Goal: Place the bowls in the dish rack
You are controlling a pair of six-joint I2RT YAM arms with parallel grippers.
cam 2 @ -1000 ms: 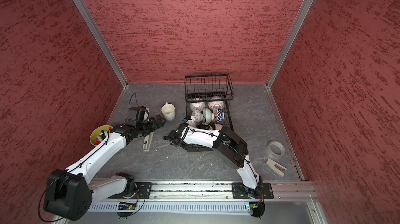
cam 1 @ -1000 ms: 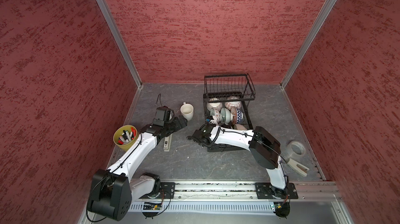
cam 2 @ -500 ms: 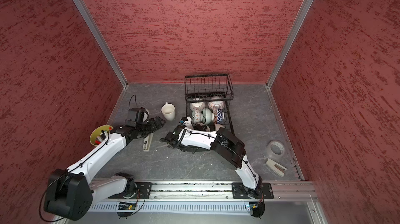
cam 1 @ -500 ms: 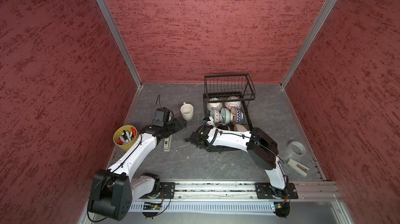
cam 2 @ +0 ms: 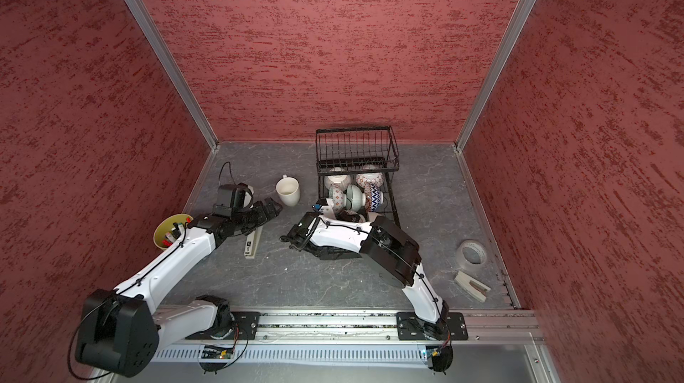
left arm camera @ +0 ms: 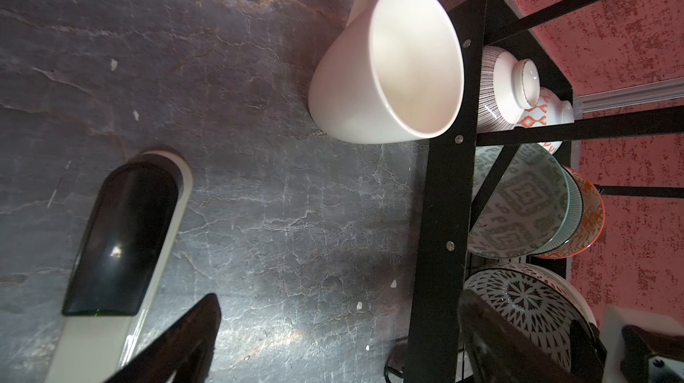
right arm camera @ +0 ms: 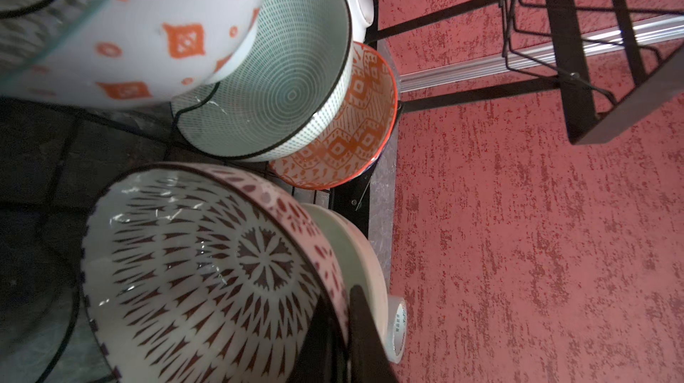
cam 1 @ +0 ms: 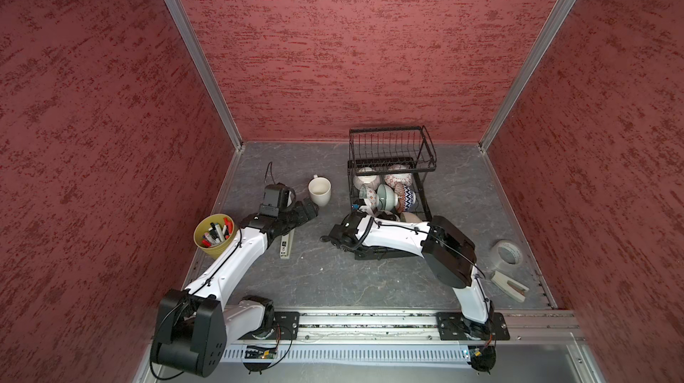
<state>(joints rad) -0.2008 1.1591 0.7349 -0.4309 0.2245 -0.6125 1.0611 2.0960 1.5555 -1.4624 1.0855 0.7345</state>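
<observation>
The black wire dish rack [cam 1: 388, 148] [cam 2: 355, 148] stands at the back of the table, and several bowls lean on edge in its lower tier. Among them are a pale green bowl [cam 1: 386, 194] [right arm camera: 288, 77], an orange-patterned bowl [right arm camera: 355, 133] and a pink-striped bowl [left arm camera: 496, 85]. My right gripper [right arm camera: 342, 325] is shut on the rim of a dark triangle-patterned bowl [right arm camera: 203, 270] [left arm camera: 525, 299] at the rack's front, one finger inside and one outside. This bowl leans against a cream bowl [right arm camera: 362, 262]. My left gripper [left arm camera: 340, 336] [cam 1: 309, 211] hovers open and empty over bare table, left of the rack.
A cream mug [cam 1: 319, 190] [left arm camera: 388, 66] stands just left of the rack. A flat white bar [cam 1: 286, 244] [left arm camera: 122, 236] lies under my left arm, with a yellow-green pot of markers [cam 1: 214, 235] beyond. A tape roll [cam 1: 506, 253] and a white wedge [cam 1: 510, 285] lie front right.
My right wrist has shifted slightly left and toward the front, still shut on the triangle-patterned bowl's rim. The left arm has hardly moved.
</observation>
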